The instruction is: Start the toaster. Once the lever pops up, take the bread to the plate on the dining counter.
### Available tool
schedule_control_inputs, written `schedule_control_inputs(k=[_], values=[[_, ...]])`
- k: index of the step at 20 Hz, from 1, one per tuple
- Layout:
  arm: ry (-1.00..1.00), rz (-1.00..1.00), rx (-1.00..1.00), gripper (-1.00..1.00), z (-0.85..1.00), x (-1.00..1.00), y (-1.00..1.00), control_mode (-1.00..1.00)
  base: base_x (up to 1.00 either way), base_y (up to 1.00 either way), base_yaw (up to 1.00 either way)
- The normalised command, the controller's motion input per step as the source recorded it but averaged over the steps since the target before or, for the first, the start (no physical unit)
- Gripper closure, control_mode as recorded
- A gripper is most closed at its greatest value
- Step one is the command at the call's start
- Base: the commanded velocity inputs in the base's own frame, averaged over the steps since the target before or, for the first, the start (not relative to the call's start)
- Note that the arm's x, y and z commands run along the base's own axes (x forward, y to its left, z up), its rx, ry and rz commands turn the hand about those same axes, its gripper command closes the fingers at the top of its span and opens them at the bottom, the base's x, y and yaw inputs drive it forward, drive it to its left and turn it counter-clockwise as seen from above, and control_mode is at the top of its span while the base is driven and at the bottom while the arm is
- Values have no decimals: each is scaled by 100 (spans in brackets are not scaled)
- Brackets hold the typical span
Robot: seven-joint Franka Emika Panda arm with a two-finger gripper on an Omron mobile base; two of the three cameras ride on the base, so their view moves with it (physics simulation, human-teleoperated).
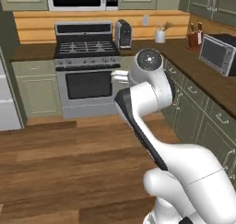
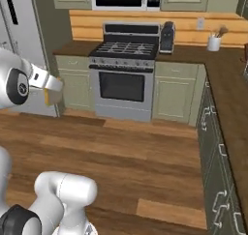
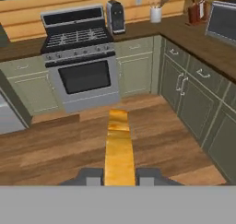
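My gripper (image 3: 119,176) is shut on the bread (image 3: 119,147), a tan slice seen edge-on that sticks out forward between the two fingers. In the right base view the bread (image 2: 50,97) hangs below the white hand at the left, high over the wooden floor. The toaster (image 3: 115,16), silver with a black end panel, stands on the far counter right of the stove; it also shows as the toaster (image 1: 123,34) and the toaster (image 2: 167,37). It is far from the gripper. The plate and the dining counter are out of view.
A stove (image 1: 87,66) with an oven door faces me across open wooden floor (image 1: 69,163). A dark counter with green-grey cabinets (image 1: 203,112) runs along the right, bearing a grey boxy microwave (image 1: 216,55), a knife block (image 1: 195,36) and a utensil cup (image 1: 160,35).
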Motion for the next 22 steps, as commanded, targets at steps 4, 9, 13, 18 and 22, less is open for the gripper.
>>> schedule_control_inputs(k=[4,9,13,18,22], values=[[0,0,0,100,0,0,0,100,100,2,60],[0,0,0,100,0,0,0,100,100,0,57],[0,0,0,100,0,0,0,100,100,0,58],[0,0,0,100,0,0,0,100,100,0,57],[0,0,0,100,0,0,0,100,100,0,56]])
